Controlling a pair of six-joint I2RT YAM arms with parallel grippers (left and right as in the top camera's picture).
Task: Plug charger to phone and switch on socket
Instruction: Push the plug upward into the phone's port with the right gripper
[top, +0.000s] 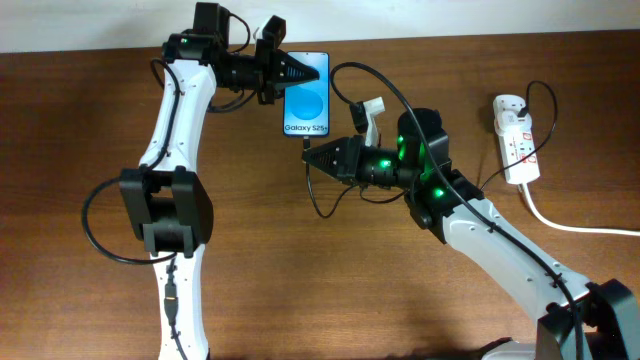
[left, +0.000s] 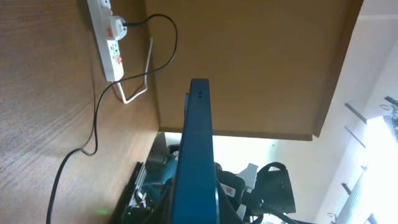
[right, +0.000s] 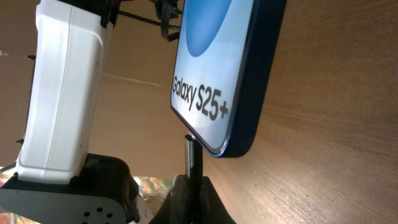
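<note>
The phone (top: 306, 100) is held in the air above the brown table with its blue "Galaxy S25+" screen up. My left gripper (top: 292, 72) is shut on its upper left edge; in the left wrist view (left: 194, 214) the phone (left: 199, 143) shows edge-on between the jaws. My right gripper (top: 313, 157) is shut on the charger's black connector (right: 193, 158). The connector's tip meets the phone's bottom edge (right: 214, 74). I cannot tell how far it is seated. The thin black charger cable (top: 385, 85) loops back to the white socket (top: 515, 135) at the far right, where it is plugged in.
The socket's thick white cord (top: 575, 226) runs off the right edge. The socket (left: 109, 37) and the black cable (left: 96, 121) also show in the left wrist view. Slack cable (top: 325, 205) hangs below my right gripper. The table's far edge lies just behind the phone.
</note>
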